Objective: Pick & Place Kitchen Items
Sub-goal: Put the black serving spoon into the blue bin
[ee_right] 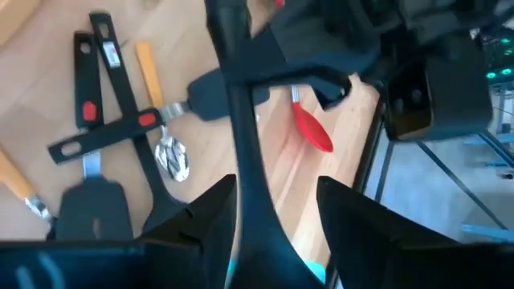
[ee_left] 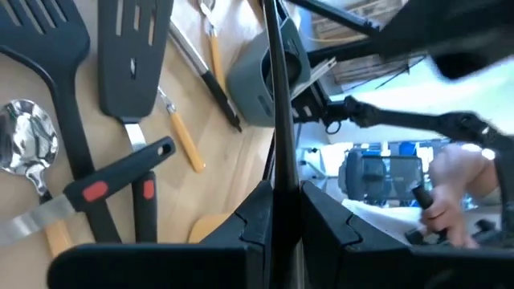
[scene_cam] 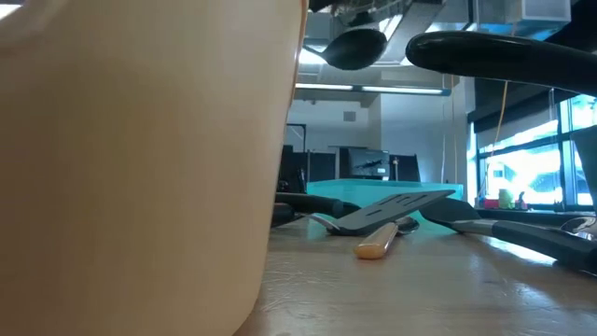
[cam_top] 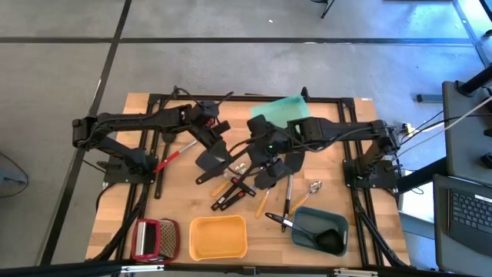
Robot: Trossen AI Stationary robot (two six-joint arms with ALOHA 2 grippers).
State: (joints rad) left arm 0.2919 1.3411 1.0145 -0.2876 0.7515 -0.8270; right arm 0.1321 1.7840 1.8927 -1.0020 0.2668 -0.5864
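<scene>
The left gripper (ee_left: 277,229) is clamped on the thin black handle of a ladle (ee_left: 275,96), held up above the middle of the table (cam_top: 146,108). The right gripper (ee_right: 269,209) sits around the same ladle further along, its fingers (ee_right: 201,210) standing apart on either side of the wide part with daylight showing, so it looks loose rather than gripping. Below them lie the other utensils: two black slotted turners (ee_left: 132,56), a shiny spoon (ee_left: 28,144), wood-handled tools (ee_left: 183,144) in a crossed heap, and a red spoon (ee_right: 312,128) apart to the left. The grey-blue tray (cam_top: 319,231) already holds a black utensil, with the yellow tray (cam_top: 218,237) beside it. The ladle looks light, rigid and smooth plastic, so it may swivel in a narrow pinch; a hold on the handle close to the bowl, nearer its balance, should steady it
</scene>
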